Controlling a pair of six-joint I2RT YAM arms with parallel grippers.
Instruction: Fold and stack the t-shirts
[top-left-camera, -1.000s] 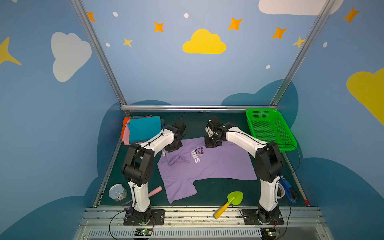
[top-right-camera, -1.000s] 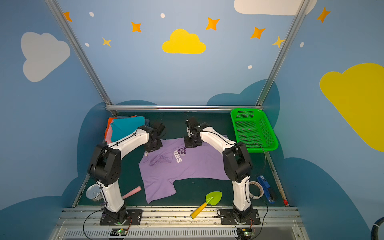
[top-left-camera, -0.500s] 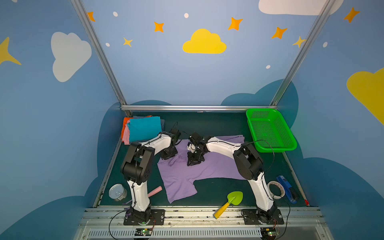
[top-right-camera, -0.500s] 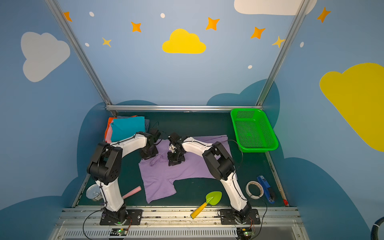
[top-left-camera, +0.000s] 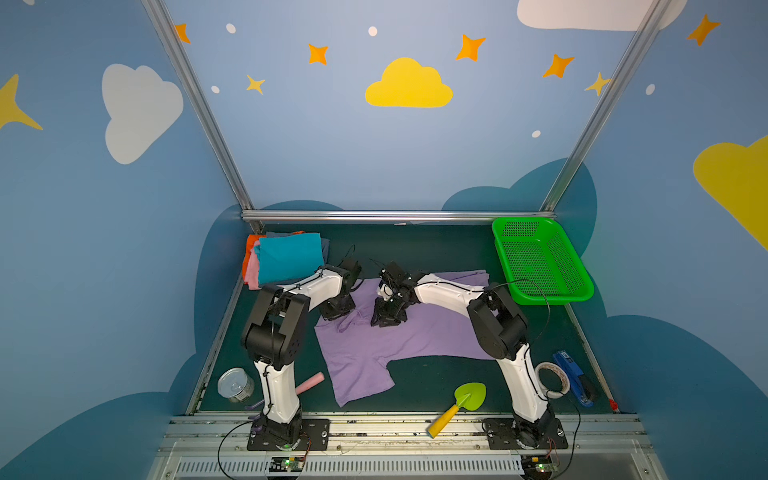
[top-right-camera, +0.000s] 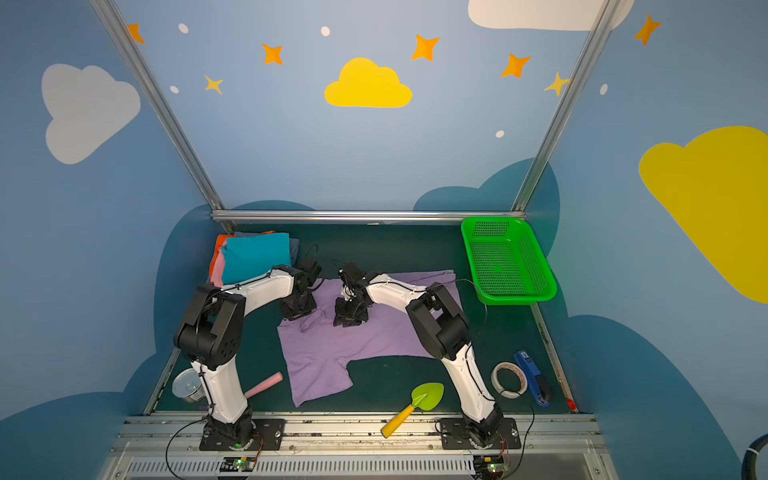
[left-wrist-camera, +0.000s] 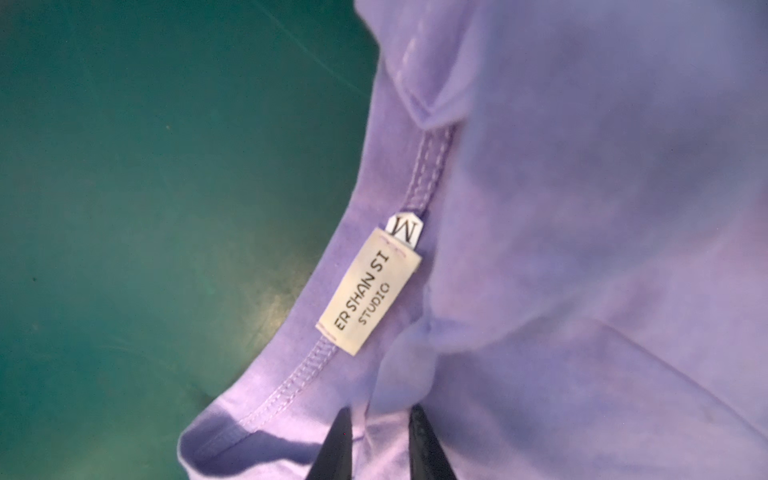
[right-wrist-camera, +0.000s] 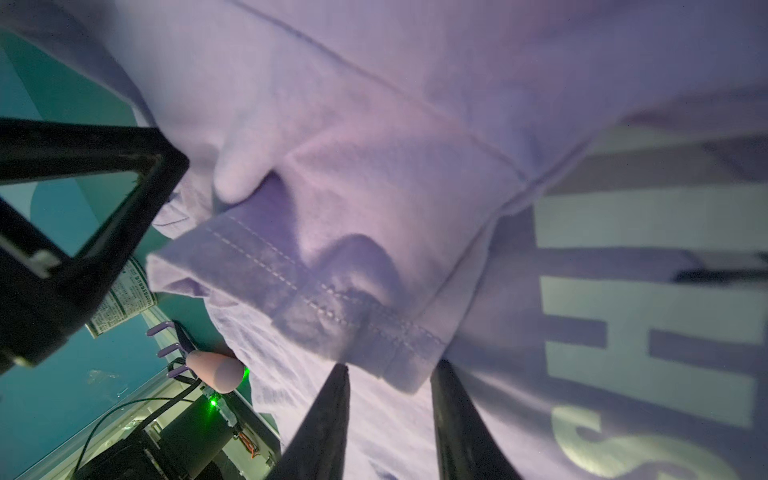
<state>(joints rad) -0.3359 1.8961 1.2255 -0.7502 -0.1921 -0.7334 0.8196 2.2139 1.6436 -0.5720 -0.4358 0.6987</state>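
The lavender t-shirt (top-left-camera: 415, 340) (top-right-camera: 374, 340) lies on the green table, its print hidden by my right gripper in both top views. My left gripper (top-left-camera: 338, 313) (left-wrist-camera: 380, 419) is shut on a ridge of its cloth near the collar label (left-wrist-camera: 370, 291). My right gripper (top-left-camera: 386, 320) (right-wrist-camera: 388, 370) stands open over the shirt, with the sleeve hem (right-wrist-camera: 332, 299) lying loose just past its fingertips beside the white SHINE print (right-wrist-camera: 644, 332). Folded t-shirts, teal on top, are stacked at the back left (top-left-camera: 286, 257) (top-right-camera: 253, 257).
A green perforated basket (top-left-camera: 548, 297) (top-right-camera: 515, 299) stands at the back right. Along the front lie a tin can (top-left-camera: 235, 384), a pink stick (top-left-camera: 309, 382), a green trowel with a yellow handle (top-left-camera: 461, 405), a tape roll (top-left-camera: 550, 378) and a blue tool (top-left-camera: 575, 384).
My right gripper moved forward and left, over the print, then opened. My left gripper came slightly forward with its hold.
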